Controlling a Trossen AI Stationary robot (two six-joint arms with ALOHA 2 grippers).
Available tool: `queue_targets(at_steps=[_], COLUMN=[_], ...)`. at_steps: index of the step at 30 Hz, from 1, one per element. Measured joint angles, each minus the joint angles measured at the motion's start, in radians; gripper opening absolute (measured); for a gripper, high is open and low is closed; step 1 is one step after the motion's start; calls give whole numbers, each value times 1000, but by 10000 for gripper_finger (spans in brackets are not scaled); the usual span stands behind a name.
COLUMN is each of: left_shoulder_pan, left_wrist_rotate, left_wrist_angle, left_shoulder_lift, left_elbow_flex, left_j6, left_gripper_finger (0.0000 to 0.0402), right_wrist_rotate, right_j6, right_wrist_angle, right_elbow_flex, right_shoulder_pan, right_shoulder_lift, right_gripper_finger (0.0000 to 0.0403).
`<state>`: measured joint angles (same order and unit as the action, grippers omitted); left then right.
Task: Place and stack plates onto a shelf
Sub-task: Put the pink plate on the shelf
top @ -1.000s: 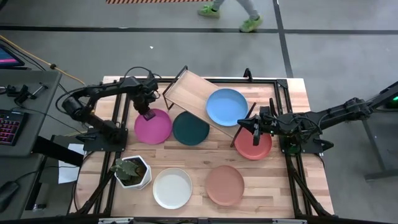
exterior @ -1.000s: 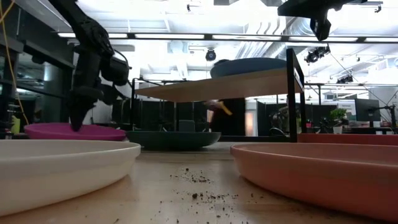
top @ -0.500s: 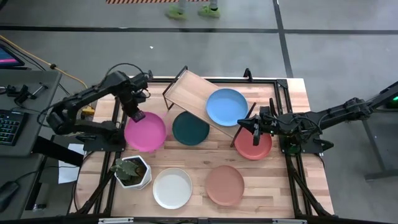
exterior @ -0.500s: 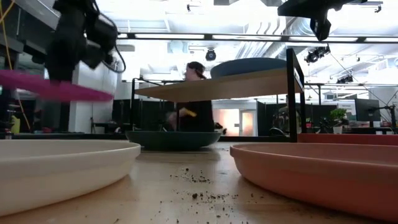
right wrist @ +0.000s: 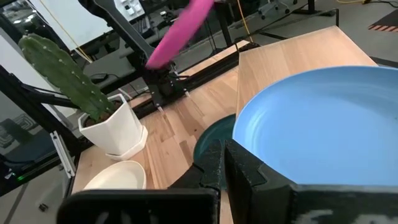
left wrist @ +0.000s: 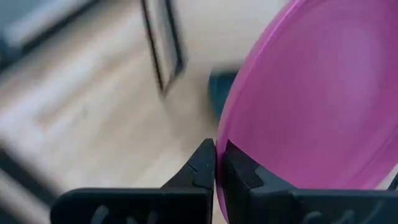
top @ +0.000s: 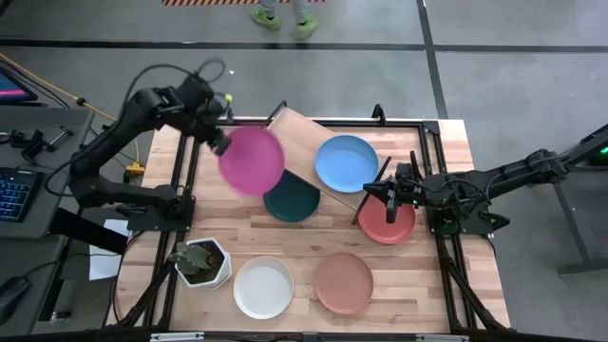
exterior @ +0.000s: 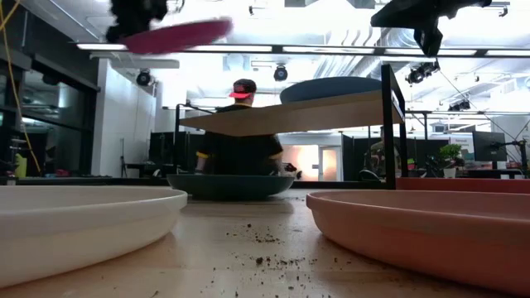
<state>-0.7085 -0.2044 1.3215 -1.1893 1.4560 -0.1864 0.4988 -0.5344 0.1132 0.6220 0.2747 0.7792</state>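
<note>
My left gripper [top: 220,144] is shut on the magenta plate [top: 252,160], high above the table beside the shelf's [top: 296,141] left end; the low view shows the magenta plate [exterior: 178,33] above shelf height. The blue plate [top: 346,162] lies on the shelf board. The dark green plate [top: 292,198] sits on the table, partly under the shelf. My right gripper [top: 389,199] hovers shut over the coral red plate's [top: 388,225] far-left rim and touches nothing. The white plate [top: 263,287] and the dusty pink plate [top: 343,282] lie near the front edge. My left gripper pinches the magenta plate's rim [left wrist: 225,134] between its two fingers, one on each face, only at the edge. It comes at the plate from the table's left side. The plate is lifted clear and sticks out toward the shelf, slightly tilted.
A white hexagonal pot with a cactus [top: 201,261] stands at the near left. Black frame rails [top: 180,180] run along the table's sides. A person [exterior: 240,141] shows beyond the far edge. Soil crumbs [exterior: 273,248] lie on the wood between the front plates.
My left gripper has lifted the magenta plate off the table, first a little toward the left edge, then high up and over toward the shelf's left end. The plate has gone from lying flat to hanging in the air. A person has walked past behind the table.
</note>
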Motion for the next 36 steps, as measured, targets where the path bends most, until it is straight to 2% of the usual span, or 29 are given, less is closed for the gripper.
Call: queue_targets(at_steps=[4, 9, 13, 19, 27, 36], left_shoulder_pan=[12, 12, 12, 21, 40, 41], left_wrist_rotate=[28, 90, 142, 144, 192, 196], left_wrist_angle=[-118, -163, -160, -157, -160, -162], left_shoulder_lift=[-89, -254, -380, -503, -563, -564], left_elbow_flex=[129, 245, 289, 309, 311, 311], left_j6=[-40, -46, -40, -40, -48, -48], left_gripper_finger=[1, 0, 0, 0, 0, 16], right_wrist_rotate=[0, 0, 0, 0, 0, 0], right_j6=[-7, -7, -7, -7, -7, -7], right_wrist_angle=[0, 2, 2, 2, 3, 3], right_elbow_flex=[0, 0, 0, 0, 0, 0], right_shoulder_pan=[0, 0, 0, 0, 0, 0], right_shoulder_lift=[0, 1, 1, 1, 1, 1], right_gripper_finger=[0, 0, 0, 0, 0, 0])
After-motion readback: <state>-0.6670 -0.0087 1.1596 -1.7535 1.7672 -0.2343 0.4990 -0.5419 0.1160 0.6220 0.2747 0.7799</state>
